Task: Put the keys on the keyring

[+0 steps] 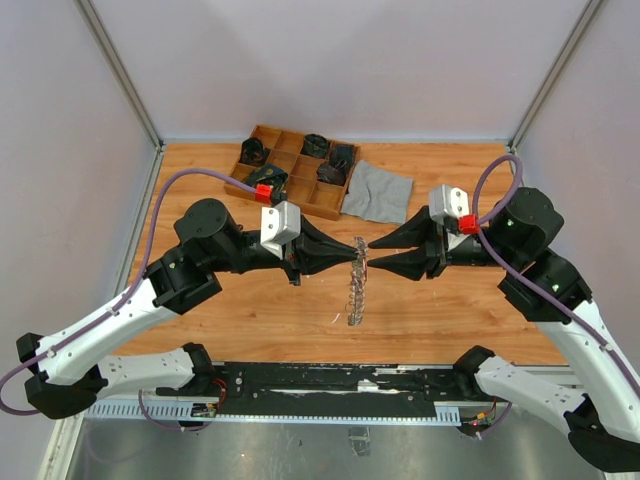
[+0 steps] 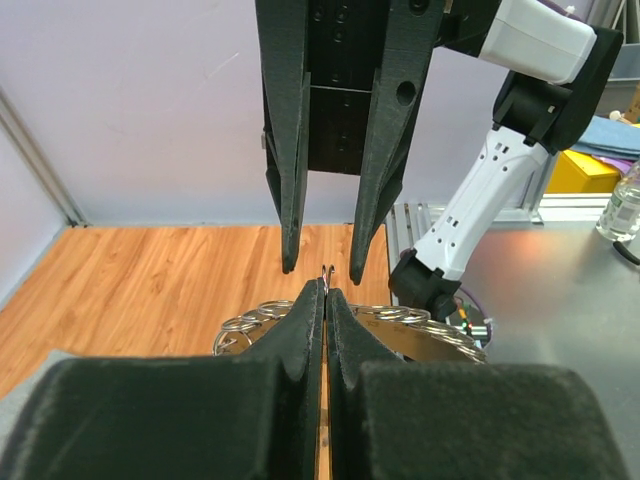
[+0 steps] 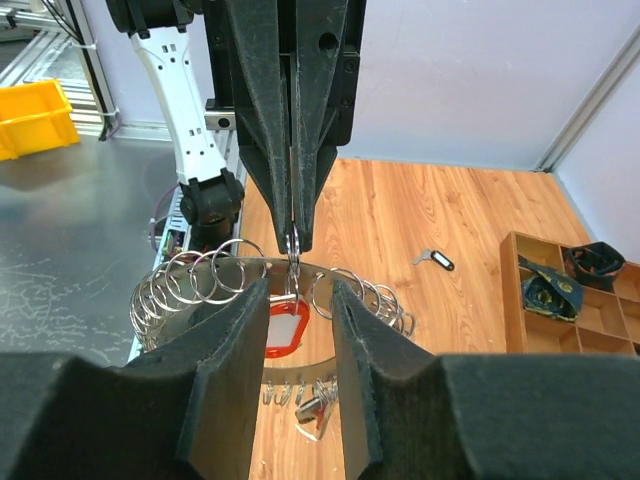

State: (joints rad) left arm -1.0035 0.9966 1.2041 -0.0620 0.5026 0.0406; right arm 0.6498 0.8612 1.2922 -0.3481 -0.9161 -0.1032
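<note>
The keyring (image 1: 354, 290), a wide metal band crowded with split rings, hangs edge-on above the table between my two grippers. My left gripper (image 1: 357, 248) is shut on one small split ring (image 3: 292, 245) at the top of the keyring (image 2: 420, 322); its jaws (image 2: 326, 285) are pressed together on it. A key with a red tag (image 3: 283, 325) hangs from that ring. My right gripper (image 3: 300, 300) stands open at the small split ring without touching it. More keys (image 3: 312, 410) dangle from the bottom of the band. One loose key with a black tag (image 3: 435, 260) lies on the table.
A wooden compartment tray (image 1: 265, 130) with dark items in it stands at the back of the table, with a grey cloth (image 1: 378, 192) to its right. The tray's wall (image 3: 520, 300) also shows at the right of the right wrist view.
</note>
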